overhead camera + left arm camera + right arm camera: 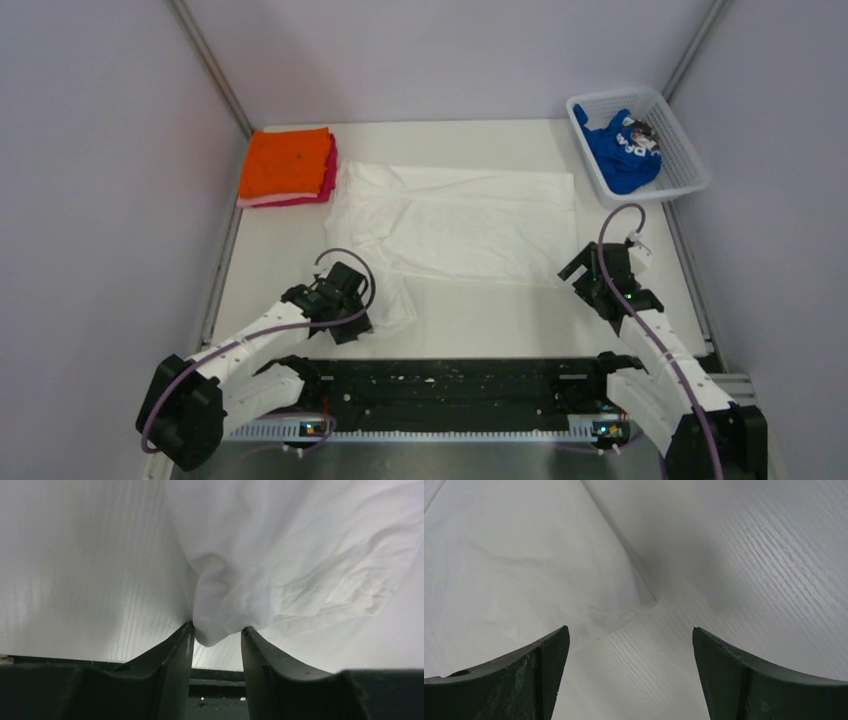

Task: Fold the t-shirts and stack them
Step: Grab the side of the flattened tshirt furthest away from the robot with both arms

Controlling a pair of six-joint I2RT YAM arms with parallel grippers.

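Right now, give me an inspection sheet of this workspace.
Surface: white table, partly covered by cloth.
Job's things: white t-shirt spread out mid-table; orange t-shirt folded on top of a pink t-shirt at far left; blue t-shirt bunched in the basket.
Clutter: white mesh basket at the far right corner.
Grippers: left gripper pinches a fold at the white t-shirt's near left edge; right gripper open, facing its near right corner.
Cables: purple left cable and right cable loop above their arms.
Surroundings: grey walls, metal corner posts.
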